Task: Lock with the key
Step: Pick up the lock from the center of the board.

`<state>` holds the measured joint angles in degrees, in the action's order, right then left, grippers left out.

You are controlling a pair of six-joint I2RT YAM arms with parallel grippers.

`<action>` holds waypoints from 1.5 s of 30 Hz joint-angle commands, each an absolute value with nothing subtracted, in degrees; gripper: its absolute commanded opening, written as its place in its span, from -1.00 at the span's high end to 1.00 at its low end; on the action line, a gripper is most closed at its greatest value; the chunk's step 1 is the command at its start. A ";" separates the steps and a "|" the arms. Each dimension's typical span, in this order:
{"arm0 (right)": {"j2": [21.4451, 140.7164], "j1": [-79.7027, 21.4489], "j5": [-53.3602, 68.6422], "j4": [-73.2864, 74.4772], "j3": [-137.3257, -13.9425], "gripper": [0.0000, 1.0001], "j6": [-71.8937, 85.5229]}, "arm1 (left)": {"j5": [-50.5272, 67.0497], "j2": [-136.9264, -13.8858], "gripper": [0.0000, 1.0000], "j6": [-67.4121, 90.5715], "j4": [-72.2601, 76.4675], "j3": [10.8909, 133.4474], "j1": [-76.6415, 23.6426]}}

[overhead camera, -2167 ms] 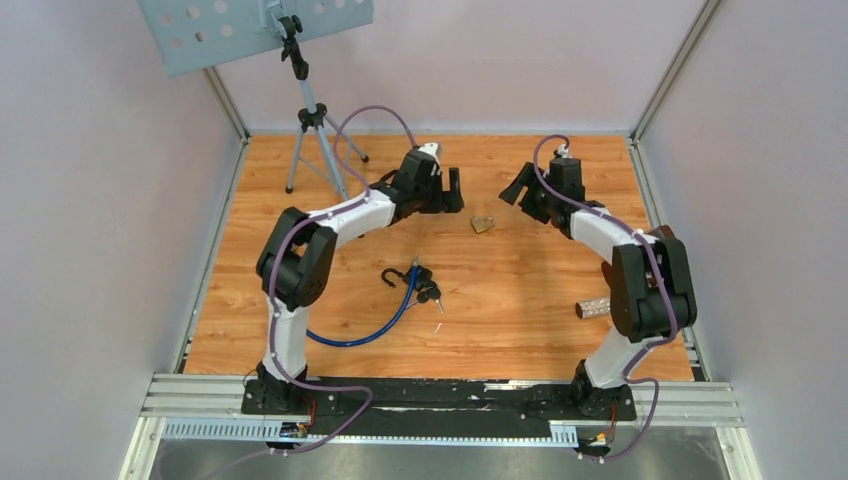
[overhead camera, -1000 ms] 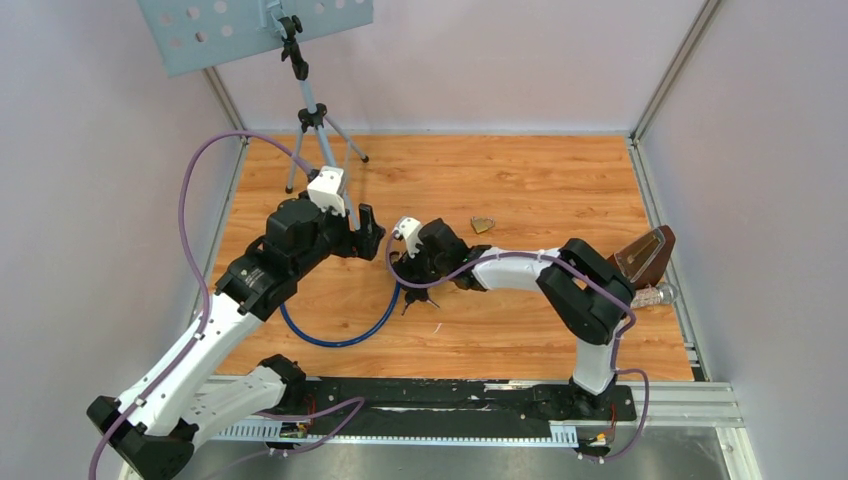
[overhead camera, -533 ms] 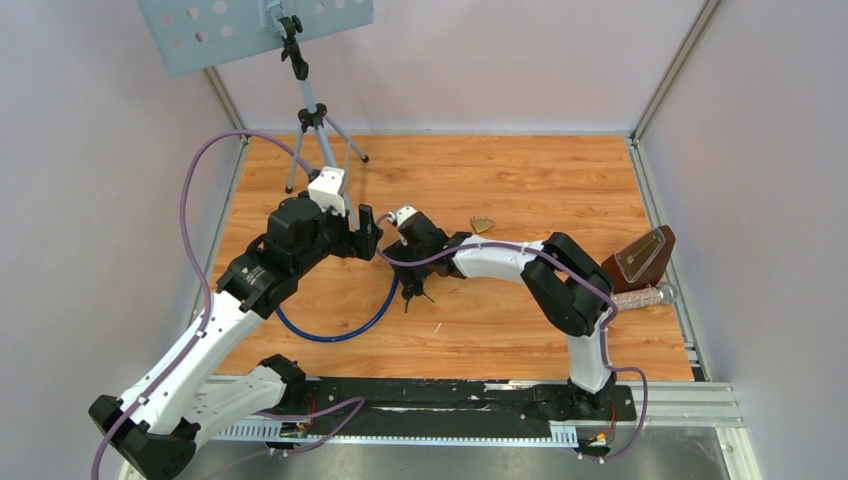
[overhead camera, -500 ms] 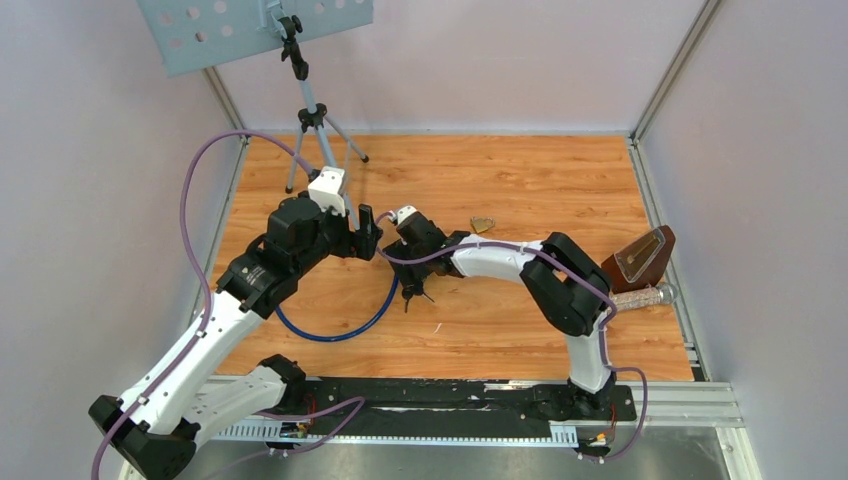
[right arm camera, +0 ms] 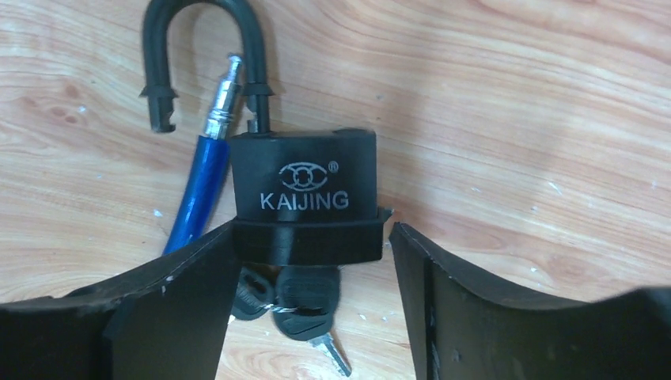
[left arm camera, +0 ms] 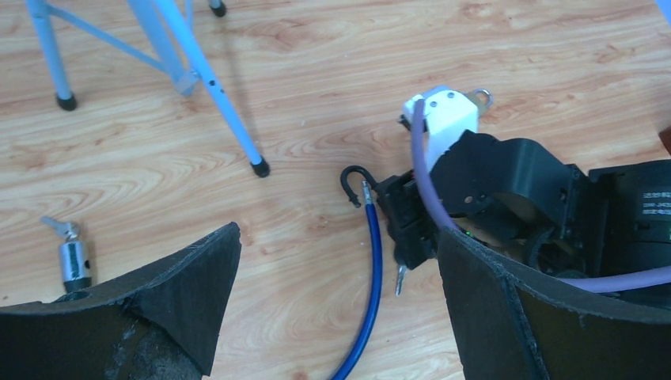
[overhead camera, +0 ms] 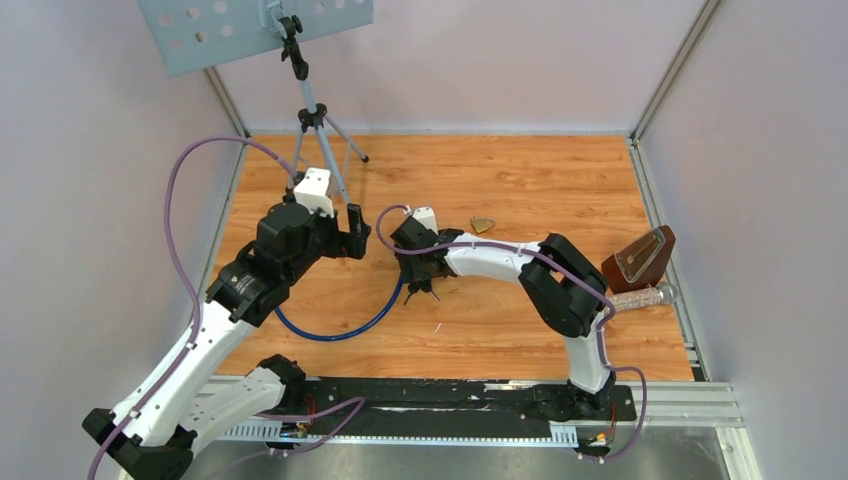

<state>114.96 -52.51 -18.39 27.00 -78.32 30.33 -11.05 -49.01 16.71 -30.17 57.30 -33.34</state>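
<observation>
From above, the right gripper [overhead camera: 420,262] sits low at the middle of the table [overhead camera: 540,170]. Bare wood lies open behind it and to its right. The blue cable [overhead camera: 340,328] loops toward the near left. The left gripper [overhead camera: 357,230] hovers just beside it, close to the tripod [overhead camera: 318,135].

The left wrist view shows its jaws spread wide around nothing.

The right wrist view shows the padlock [right arm camera: 305,190] lying on the wood, its shackle [right arm camera: 202,47] unlatched and the keys [right arm camera: 293,299] at its base. The parted fingers straddle the lock, not yet clamped.
</observation>
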 commanded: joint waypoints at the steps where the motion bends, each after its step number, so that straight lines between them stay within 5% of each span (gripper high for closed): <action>1: 112.15 -51.54 -20.12 30.55 -77.35 -0.33 34.30 | -17.54 -46.52 -1.00 17.89 -30.72 58.65 -33.11; 3: 112.14 -51.54 -19.43 30.37 -78.23 -0.34 33.91 | -18.79 -45.51 -1.00 18.12 -30.76 58.64 -33.05; 8: 114.07 -51.39 -18.60 30.07 -82.21 -0.73 30.77 | -20.62 -43.50 -1.00 18.00 -31.42 59.19 -33.10; 14: 117.07 -50.11 -17.56 29.92 -86.73 -0.78 26.96 | -21.23 -42.37 -1.00 17.51 -32.46 59.77 -33.03; 19: 118.88 -48.83 -15.97 30.02 -88.31 -0.65 25.01 | -21.21 -42.16 -1.00 17.15 -32.71 59.44 -33.07; 24: 119.31 -48.78 -16.43 30.49 -88.10 -0.29 24.83 | -21.07 -42.26 -1.00 17.05 -32.66 59.06 -33.11; 35: 122.90 -48.69 -15.64 33.68 -91.10 -0.40 23.40 | -20.23 -42.54 -1.00 17.33 -32.98 58.80 -32.99; 40: 120.06 -48.33 -17.36 34.11 -90.58 0.17 26.19 | -20.11 -42.52 -1.00 18.32 -33.54 58.92 -33.06; 45: 112.64 -47.04 -17.96 31.44 -88.48 0.27 29.53 | -19.19 -42.53 -1.00 18.80 -33.75 59.18 -33.04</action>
